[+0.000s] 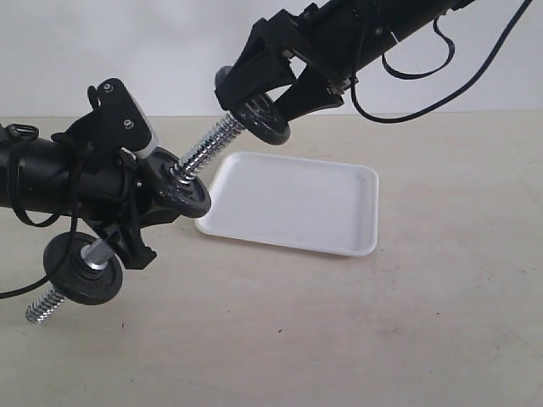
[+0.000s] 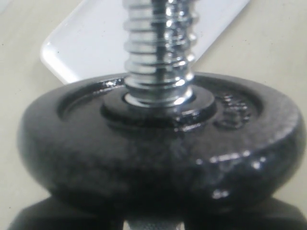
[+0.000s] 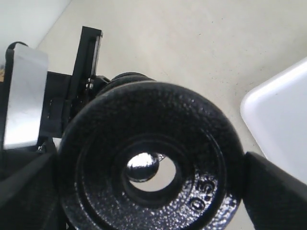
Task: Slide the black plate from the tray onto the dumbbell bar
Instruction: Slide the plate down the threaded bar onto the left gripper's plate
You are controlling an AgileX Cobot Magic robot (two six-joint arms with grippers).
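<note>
The black plate (image 3: pixel 192 124) is finished in glossy black with a pebbled surface and a raised "0.5" mark. The same black is shared by a second disc (image 1: pixel 188 197) and a third disc (image 1: pixel 72 275). The dumbbell bar (image 1: pixel 208 147) is seen in bright chrome, ridged with coarse thread. The tray (image 1: pixel 297 199) is coloured plain white, and the table (image 1: pixel 382 322) is shown in pale beige, flecked with small dark specks.
</note>
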